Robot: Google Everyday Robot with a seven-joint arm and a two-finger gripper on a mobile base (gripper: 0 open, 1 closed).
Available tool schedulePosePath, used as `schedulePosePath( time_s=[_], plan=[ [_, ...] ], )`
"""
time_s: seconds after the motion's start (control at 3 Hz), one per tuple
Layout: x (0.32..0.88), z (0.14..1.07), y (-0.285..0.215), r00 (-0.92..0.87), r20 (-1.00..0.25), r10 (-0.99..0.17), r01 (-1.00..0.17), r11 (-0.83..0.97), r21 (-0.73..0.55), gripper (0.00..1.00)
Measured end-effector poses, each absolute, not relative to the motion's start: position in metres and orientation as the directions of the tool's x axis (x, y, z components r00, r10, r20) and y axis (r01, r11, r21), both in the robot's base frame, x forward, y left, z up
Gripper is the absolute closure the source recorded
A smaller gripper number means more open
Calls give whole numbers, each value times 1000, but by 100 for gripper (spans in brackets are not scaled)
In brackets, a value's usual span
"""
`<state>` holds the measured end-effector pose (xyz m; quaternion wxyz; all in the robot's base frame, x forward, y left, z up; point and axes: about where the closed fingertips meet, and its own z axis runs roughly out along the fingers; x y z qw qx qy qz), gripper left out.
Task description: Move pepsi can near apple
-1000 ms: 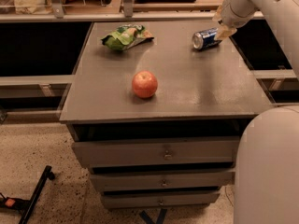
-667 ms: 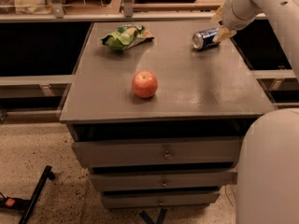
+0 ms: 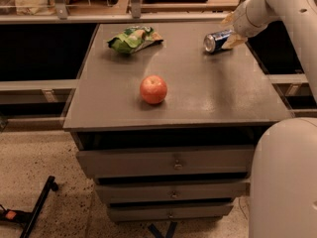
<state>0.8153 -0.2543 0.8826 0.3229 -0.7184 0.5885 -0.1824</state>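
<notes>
The pepsi can (image 3: pixel 217 40), blue with a silver end, lies on its side at the back right of the grey table top (image 3: pixel 198 93). The apple (image 3: pixel 153 89), red-orange, sits near the middle front of the table, well left of and nearer than the can. My gripper (image 3: pixel 232 30) reaches in from the upper right and is open. Its tan fingers (image 3: pixel 228 19) stand on either side of the can's far end. The can rests on the table.
A green snack bag (image 3: pixel 133 37) lies at the back left of the table. Drawers (image 3: pixel 173 162) sit below the top. A shelf rail (image 3: pixel 148 17) runs behind the table. The robot's white body (image 3: pixel 285 182) fills the lower right. A black tool (image 3: pixel 37 207) lies on the floor.
My gripper has shifted slightly down around the can's far end. The can, apple and bag have not moved.
</notes>
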Motion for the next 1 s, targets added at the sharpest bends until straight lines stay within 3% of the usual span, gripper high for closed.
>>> schedulePosePath(
  time_s=[1.0],
  plan=[
    [819, 883, -246, 302, -157, -940, -704, -109, -702, 41]
  ],
)
